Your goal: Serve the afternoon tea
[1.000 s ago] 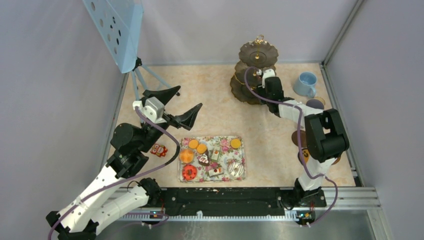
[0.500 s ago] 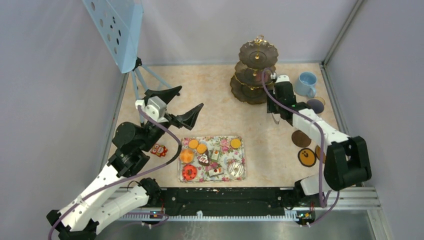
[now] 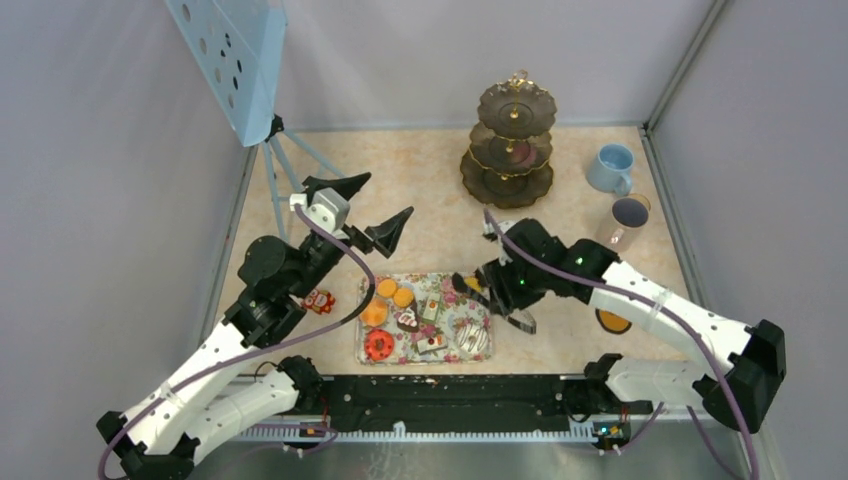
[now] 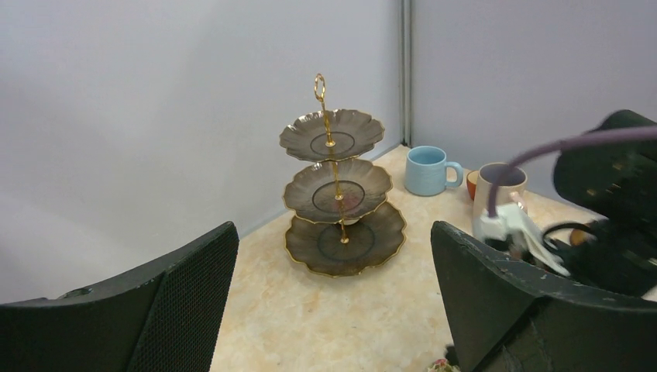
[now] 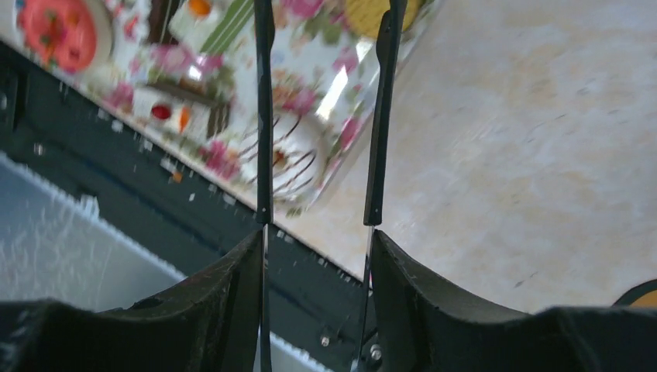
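My right gripper (image 3: 503, 283) (image 5: 318, 232) is shut on the black tongs (image 5: 263, 116), whose two thin arms reach over the right end of the floral tray (image 3: 455, 305). On the tray lie a red donut (image 3: 379, 345), orange rounds (image 3: 387, 288) and cake slices (image 3: 431, 310). The dark three-tier stand (image 3: 508, 150) (image 4: 337, 194) is at the back, with something small and pinkish on its middle tier. To its right are a light-blue cup (image 3: 610, 168) and a pale-beige cup (image 3: 625, 220). My left gripper (image 3: 378, 200) (image 4: 333, 232) hangs open and empty high by the tray's left end, facing the stand.
A small red-and-white toy (image 3: 319, 300) lies on the table left of the tray. An orange-and-black coaster (image 3: 612, 322) shows partly under my right forearm. A blue perforated panel (image 3: 240, 60) on a tripod stands at the back left. Grey walls close in three sides.
My right arm has swung from the stand back to the tray's right end, carrying the tongs. The left arm has shifted only slightly.
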Robot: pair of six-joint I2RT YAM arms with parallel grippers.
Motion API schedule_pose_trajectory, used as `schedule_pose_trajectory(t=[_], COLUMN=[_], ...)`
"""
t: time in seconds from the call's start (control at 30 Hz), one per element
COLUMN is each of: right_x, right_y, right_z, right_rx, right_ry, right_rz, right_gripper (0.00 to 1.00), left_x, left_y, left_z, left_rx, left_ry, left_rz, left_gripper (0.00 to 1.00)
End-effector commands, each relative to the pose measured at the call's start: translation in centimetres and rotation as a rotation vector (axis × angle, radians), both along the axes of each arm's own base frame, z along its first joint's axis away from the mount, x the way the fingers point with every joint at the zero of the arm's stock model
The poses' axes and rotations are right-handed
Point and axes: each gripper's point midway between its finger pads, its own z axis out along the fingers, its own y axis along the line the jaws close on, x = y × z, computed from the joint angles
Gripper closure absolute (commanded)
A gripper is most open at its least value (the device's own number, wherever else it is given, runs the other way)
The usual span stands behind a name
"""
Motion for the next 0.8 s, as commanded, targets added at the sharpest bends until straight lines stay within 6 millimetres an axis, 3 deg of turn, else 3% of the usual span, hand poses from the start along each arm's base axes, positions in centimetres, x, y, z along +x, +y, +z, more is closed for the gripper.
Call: schedule_pose_trajectory(t=[0.0,0.17,0.4,0.77], right_x=[-6.5,-8.4,-9.5,-10.5], right_y=[0.8,0.4,-0.5,0.8], right_z=[1.3,0.7,1.4,0.6], right_rx=[0.003,-0.092,-0.149,-0.186], right_ry=[0.114,0.08,0.027,0.008], right_rz=[0.132,0.22,0.242,0.319], right_gripper=[0.52,0.52,0.51,0.47], left_x=[0.3,0.7,1.0,0.9], left_y=[-0.4,-0.4,-0.4,-0.4], left_z=[0.0,-0.4,-0.6,-0.5], left_rx=[0.011,0.021,0.032,0.033], left_ry=[-0.006,0.004,0.003,0.001], left_rz=[0.001,0.012,0.023,0.023], left_gripper=[0.01,0.01,0.01,0.01])
